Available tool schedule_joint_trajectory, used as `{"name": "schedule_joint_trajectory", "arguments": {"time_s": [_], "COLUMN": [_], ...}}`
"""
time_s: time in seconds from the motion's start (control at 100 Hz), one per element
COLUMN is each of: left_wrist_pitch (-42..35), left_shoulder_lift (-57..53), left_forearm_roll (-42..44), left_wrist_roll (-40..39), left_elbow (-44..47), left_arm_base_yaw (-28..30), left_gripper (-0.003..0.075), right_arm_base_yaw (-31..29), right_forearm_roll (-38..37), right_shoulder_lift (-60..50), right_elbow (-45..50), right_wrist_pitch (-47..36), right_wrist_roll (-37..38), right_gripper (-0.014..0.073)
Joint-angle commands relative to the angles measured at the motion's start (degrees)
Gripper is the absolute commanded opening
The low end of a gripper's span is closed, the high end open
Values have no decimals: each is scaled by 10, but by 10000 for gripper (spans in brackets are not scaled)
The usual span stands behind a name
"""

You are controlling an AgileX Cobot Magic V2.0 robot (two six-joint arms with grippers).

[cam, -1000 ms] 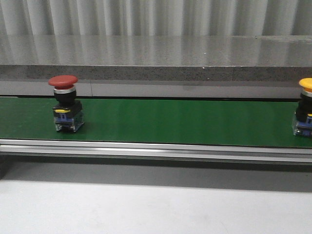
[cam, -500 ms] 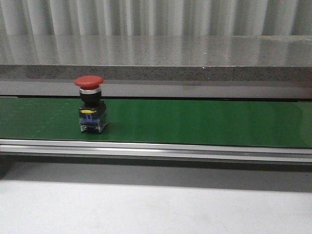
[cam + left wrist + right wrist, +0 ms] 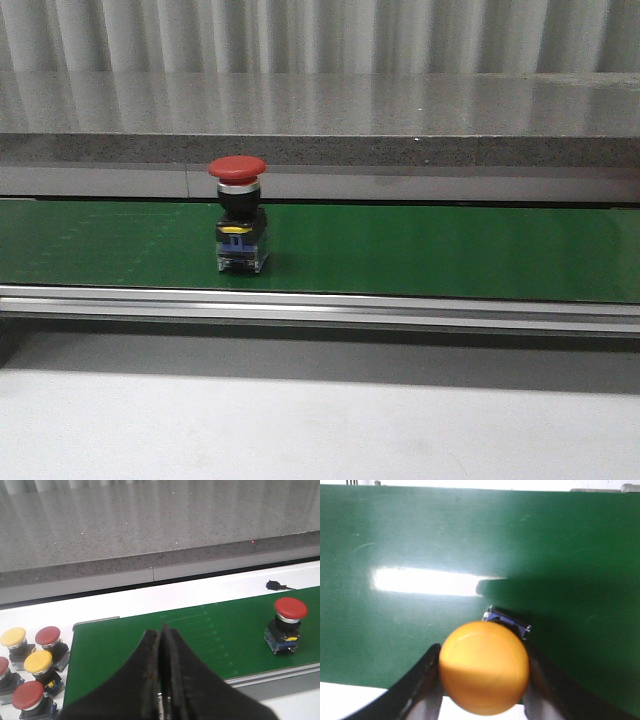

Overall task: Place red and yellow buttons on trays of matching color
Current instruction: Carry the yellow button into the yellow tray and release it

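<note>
On my right wrist feed the right gripper (image 3: 482, 692) has its two dark fingers (image 3: 422, 690) set on either side of a yellow button (image 3: 484, 667), hugging the orange-yellow cap from both flanks — I read that as gripped, though the actual contact under the cap is hidden from me. The button's clear-and-blue base (image 3: 507, 621) peeks out beyond the cap, over the green conveyor belt (image 3: 470, 545), which carries a bright glare strip. On my left wrist feed the left gripper (image 3: 161, 675) is pinched fully together, the two dark fingers (image 3: 145, 680) meeting along a thin seam with nothing between them; it hangs above the near part of the belt (image 3: 200, 635). Off to one side of that view a red button (image 3: 286, 630) stands upright on the belt, well apart from the fingers. Beyond the belt's end sits a cluster of spare buttons (image 3: 30, 670) on the white surface — two yellow caps and three red ones that I can count, one cut off by the frame edge. From the front camera I see the red button (image 3: 239, 213) alone, upright on the belt (image 3: 420, 250), left of centre, with the grey stone ledge (image 3: 400, 120) behind it. No tray is in view on any feed, and neither arm shows in the front camera.
</note>
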Motion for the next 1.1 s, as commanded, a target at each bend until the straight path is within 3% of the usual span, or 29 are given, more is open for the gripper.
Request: {"name": "schedule_joint_trajectory", "arguments": {"time_s": [0.0,0.16,0.48,0.61,1.09], "left_wrist_pitch": [-39,-39,-39,-39,-39], "left_shoulder_lift": [4,4,4,4,4], "left_forearm_roll": [-11,-11,-11,-11,-11], "left_wrist_roll": [0,0,0,0,0], "left_elbow": [-15,-15,-14,-14,-14], "left_arm_base_yaw": [-4,-4,-4,-4,-4], "left_gripper": [-20,-20,-20,-20,-20], "right_arm_base_yaw": [-4,-43,-257,-310,-330], "right_forearm_roll": [-4,-6,-6,-6,-1], "right_shoulder_lift": [-28,-72,-110,-108,22], "right_elbow": [-19,-19,-19,-18,-18], "right_wrist_pitch": [-26,-41,-53,-77,-104], "right_wrist_roll": [-6,-6,38,38,60], "right_gripper": [257,257,257,257,257]}}
